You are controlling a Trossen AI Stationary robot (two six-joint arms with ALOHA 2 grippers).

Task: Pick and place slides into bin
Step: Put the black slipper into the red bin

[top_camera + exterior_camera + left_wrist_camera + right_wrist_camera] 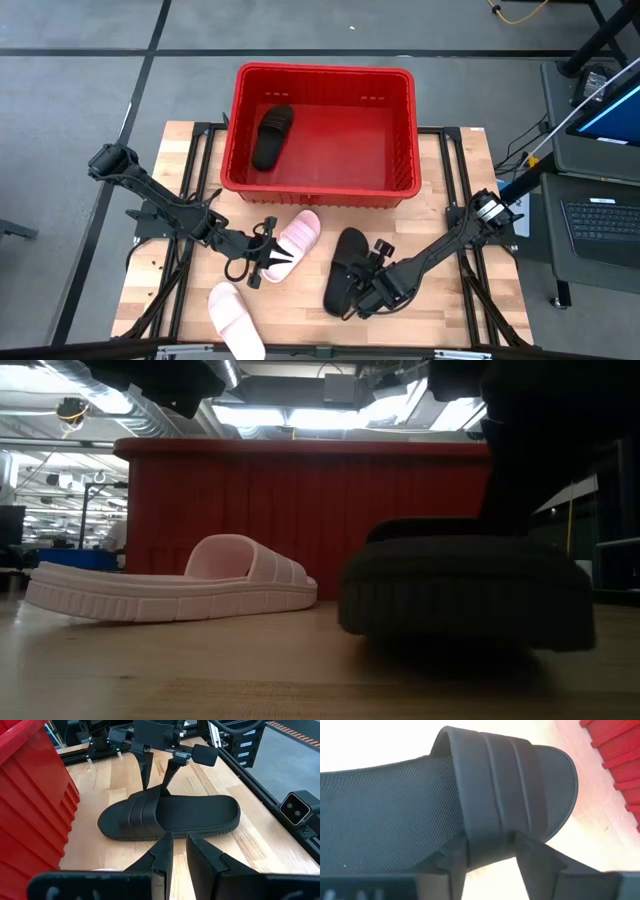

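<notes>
A black slide [340, 292] is held just above the wooden table, its strap toward the red bin [325, 75]; it also shows in the low view [465, 590] and the left wrist view [195, 812]. My right gripper [360, 268] holds its strap. A second black slide [272, 135] lies inside the bin. One pink slide [302, 230] rests sole-down in front of the bin, and it shows in the low view too [200, 585]. Another pink slide [236, 320] lies at the table's near edge. My left gripper [285, 258] hovers at the first pink slide's near end, its fingers almost together and empty [179, 847]. My right gripper [490, 857] pinches the black slide's strap [490, 820] between its two fingers [452, 860], one on the heel-side edge and one on the toe-side edge, near where the strap joins the sole. The fingers come from above, slanting in from the table's right. The slide hangs sole-down just above the table.
The bin's ribbed near wall [300, 500] stands just behind the held black slide and the first pink one. Bare wood [450, 300] lies to the near right. A desk with a laptop [600, 220] stands beyond the table's right edge.
</notes>
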